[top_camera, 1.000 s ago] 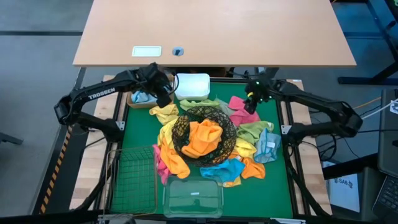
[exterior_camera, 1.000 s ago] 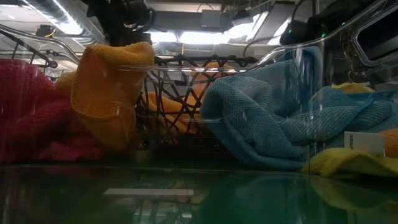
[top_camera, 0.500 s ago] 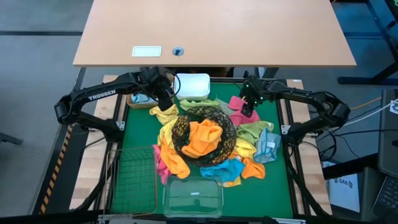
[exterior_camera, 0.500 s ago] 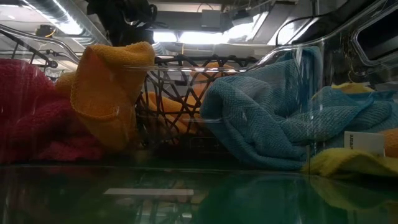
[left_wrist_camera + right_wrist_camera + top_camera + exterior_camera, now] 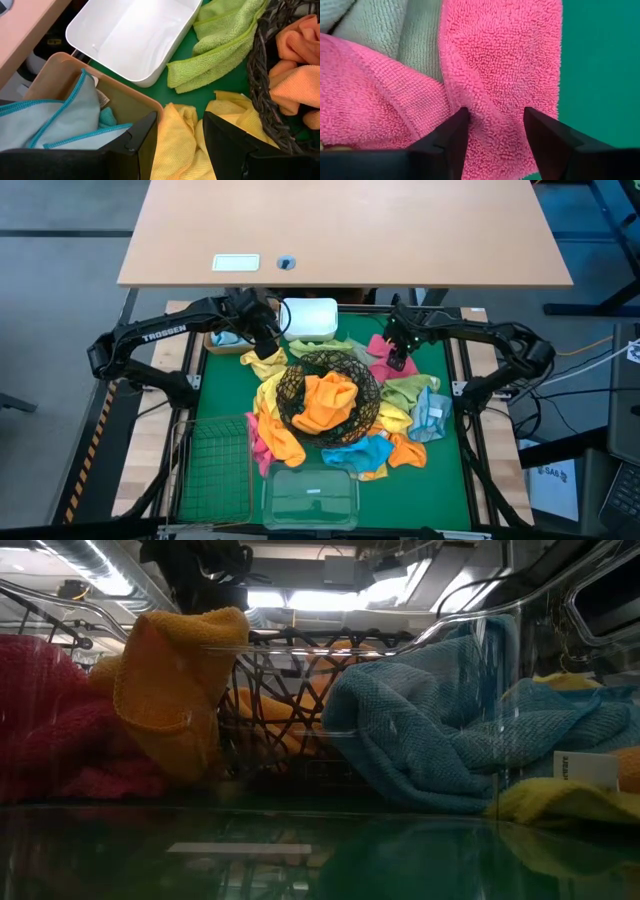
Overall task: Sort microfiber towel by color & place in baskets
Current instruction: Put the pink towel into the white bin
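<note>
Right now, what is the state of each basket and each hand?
Black wire bowl: holds orange towels.
Tan tray: holds light blue towels.
White tub: empty.
Green mesh basket: empty.
Clear box: empty.
Left hand: open, over yellow towel.
Right hand: open, on pink towel.

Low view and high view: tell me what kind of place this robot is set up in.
Probably a robotics lab or workshop. Exposed ceiling ducts and strip lights run overhead, a plain wooden desk stands behind the green work mat, and the floor is bare grey.
</note>
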